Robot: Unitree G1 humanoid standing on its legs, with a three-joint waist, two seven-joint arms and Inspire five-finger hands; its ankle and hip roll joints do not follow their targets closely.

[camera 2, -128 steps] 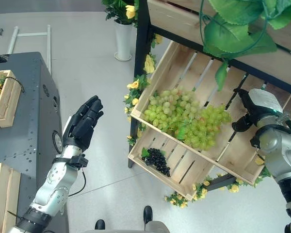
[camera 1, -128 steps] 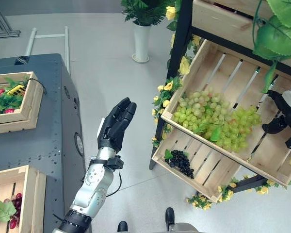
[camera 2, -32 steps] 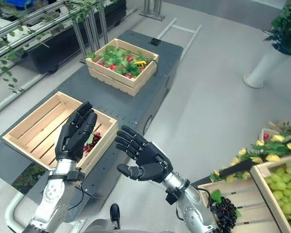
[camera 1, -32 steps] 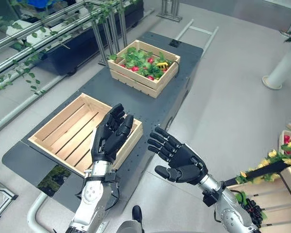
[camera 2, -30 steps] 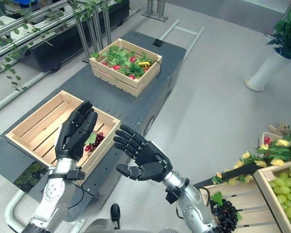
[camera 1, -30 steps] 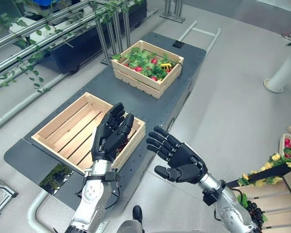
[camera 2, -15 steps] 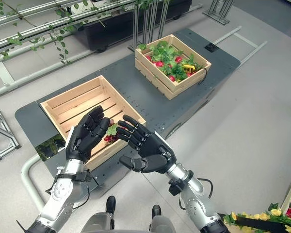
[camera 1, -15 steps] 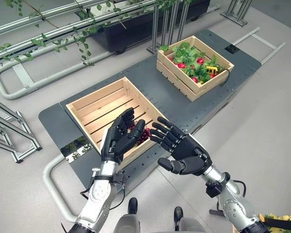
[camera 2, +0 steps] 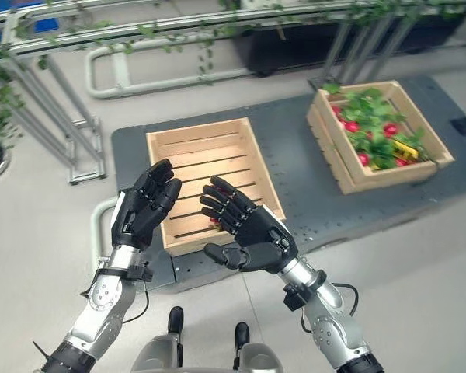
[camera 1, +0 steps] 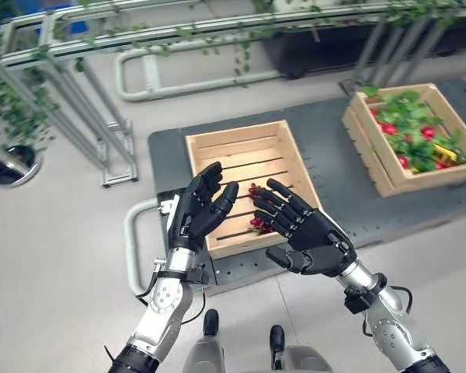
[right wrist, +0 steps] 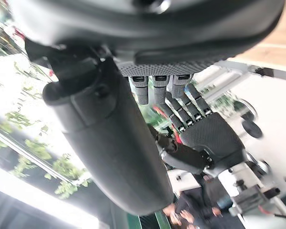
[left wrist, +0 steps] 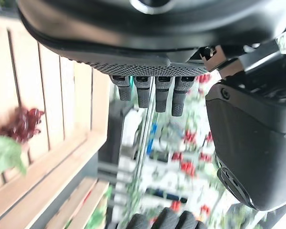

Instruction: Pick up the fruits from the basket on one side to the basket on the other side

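Grapes lie by the crate's near wall.

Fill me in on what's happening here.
The robot stands over a dark platform with two wooden crates. Its left hand and right hand are open, holding nothing, raised above the near crate, where red grapes lie by the near edge. The far crate holds leaves and red fruit.

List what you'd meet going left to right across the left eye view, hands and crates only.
left hand → crate of red grapes → right hand → crate of red fruit and green leaves
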